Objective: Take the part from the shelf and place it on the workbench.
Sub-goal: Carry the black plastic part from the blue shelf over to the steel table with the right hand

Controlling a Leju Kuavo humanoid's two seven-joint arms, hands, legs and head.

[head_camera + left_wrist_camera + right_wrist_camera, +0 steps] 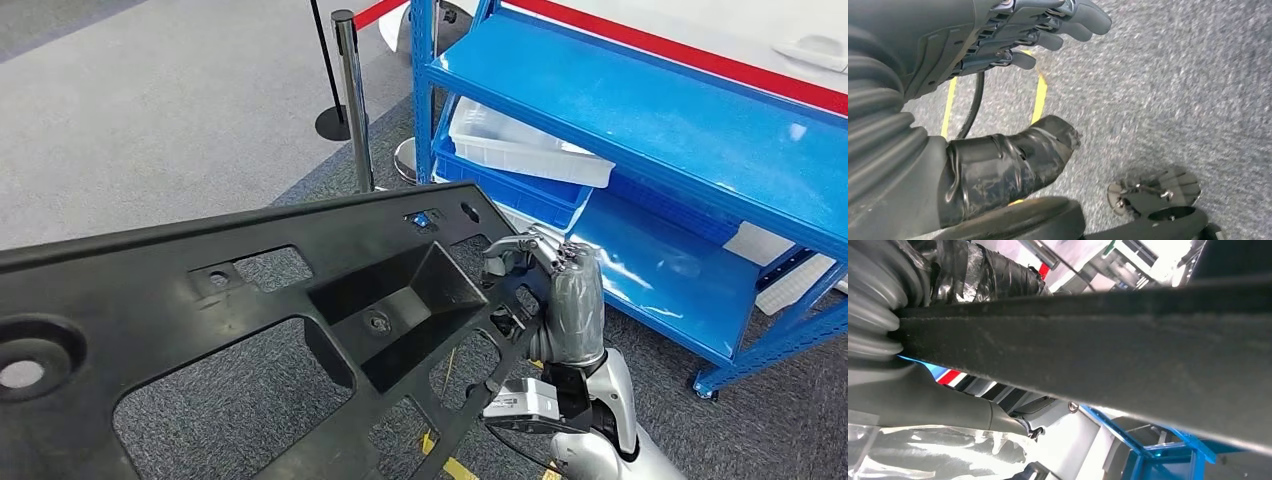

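We see right hand [545, 290] gripping black part [250, 330] at its edge, off blue shelf [660, 130]. Left hand [1013, 35] holds nothing, fingers apart. White tray [520, 145] sits in blue bin [520, 195]; contents unclear.

Lighting's pretty even from overhead on my end, bright and cool. The blue shelf [650, 120] throws back white glare patches on its boards, and the white bin [520, 145] is nearly blown out. The black part [250, 320] stays sharp in the head view, though it goes dark in its recesses. Left wrist view is smeared: the carpet [1173, 75] looks streaky. Right wrist view is worst, the part [1098, 355] is a soft blurry band with washed-out highlights behind it.
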